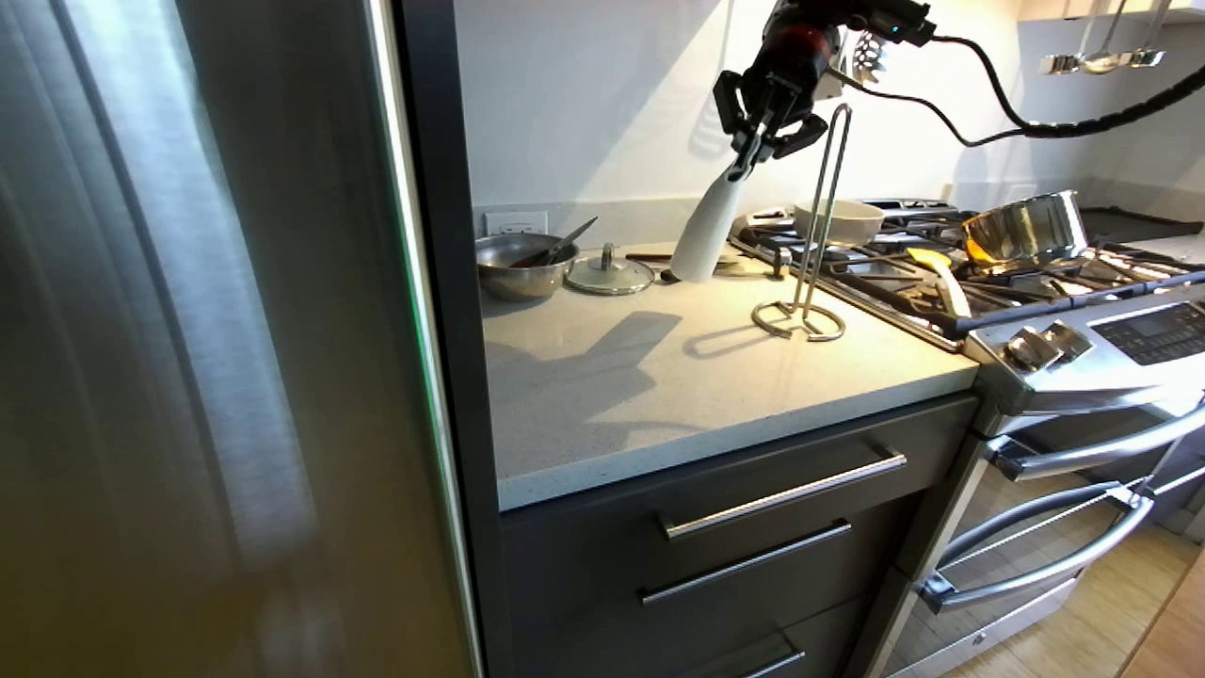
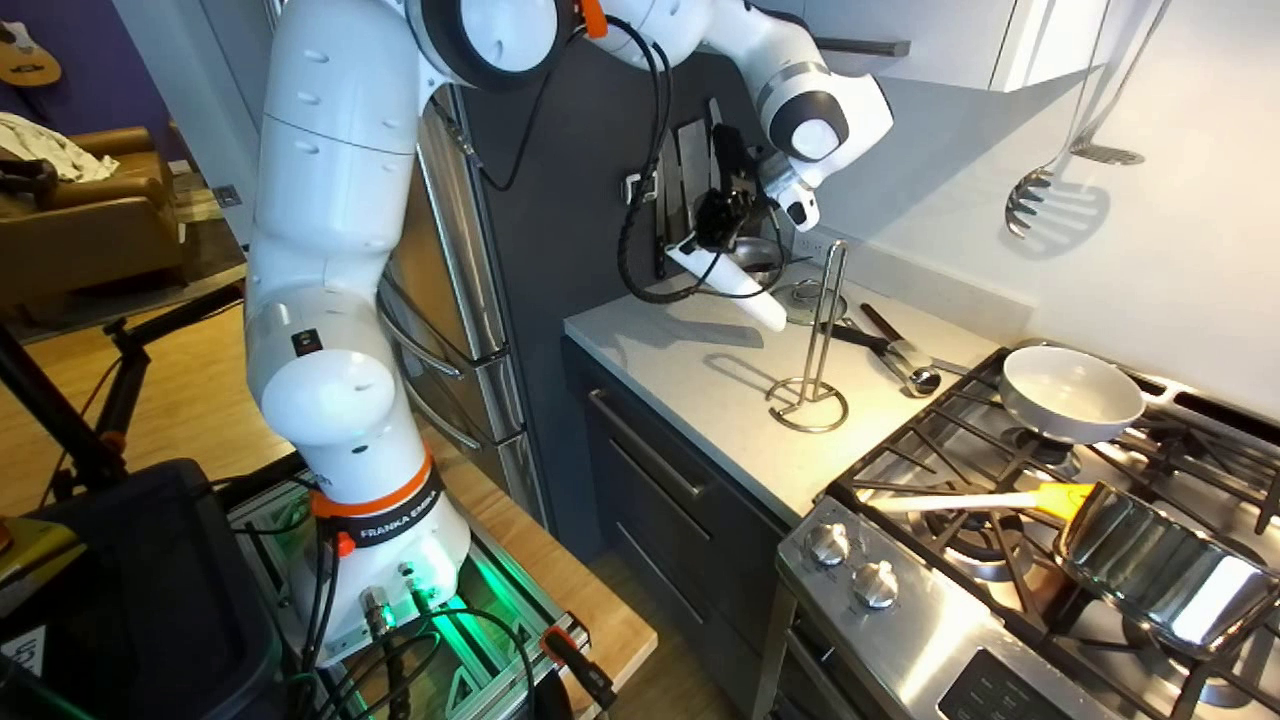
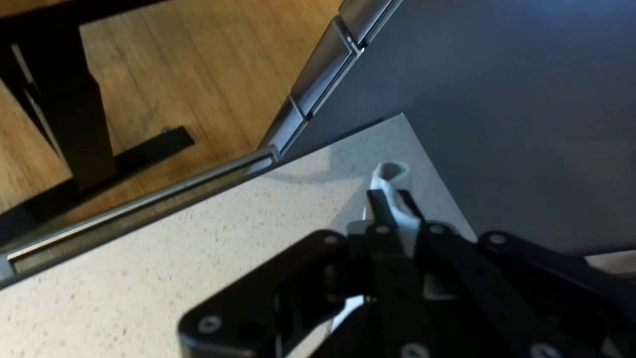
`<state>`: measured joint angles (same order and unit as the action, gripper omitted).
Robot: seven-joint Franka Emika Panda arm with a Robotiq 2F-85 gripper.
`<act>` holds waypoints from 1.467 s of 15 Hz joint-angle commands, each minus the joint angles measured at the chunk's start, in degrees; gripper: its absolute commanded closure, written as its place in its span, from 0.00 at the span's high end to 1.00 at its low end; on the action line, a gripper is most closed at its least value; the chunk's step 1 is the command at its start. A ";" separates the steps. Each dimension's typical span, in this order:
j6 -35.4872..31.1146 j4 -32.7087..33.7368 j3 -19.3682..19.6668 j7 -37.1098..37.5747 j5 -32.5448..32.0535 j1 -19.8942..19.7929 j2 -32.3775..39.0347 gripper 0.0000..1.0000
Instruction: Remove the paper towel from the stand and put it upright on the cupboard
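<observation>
Wrist view: the gripper (image 3: 394,195), lower centre, is blurred and cut off by the bottom edge; it hides much of the towel (image 3: 399,208). In an exterior view, the panel (image 1: 457,282) at centre left covers one end of the steel bowl (image 1: 527,282). In an exterior view, the top edge cuts off the arm (image 2: 340,220). In both exterior views, the right edge cuts off the stove (image 1: 1097,372); markings on its display (image 1: 1153,331) are too small to read.

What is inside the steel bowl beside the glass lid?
In an exterior view, a utensil sticks out over the rim of the steel bowl; its near wall hides the bottom.
</observation>
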<state>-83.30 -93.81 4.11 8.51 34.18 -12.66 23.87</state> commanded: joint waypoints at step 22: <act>12.74 3.86 3.74 16.03 18.10 -1.37 5.70 0.02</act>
<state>-72.59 -90.92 6.83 19.46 46.33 -13.01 27.76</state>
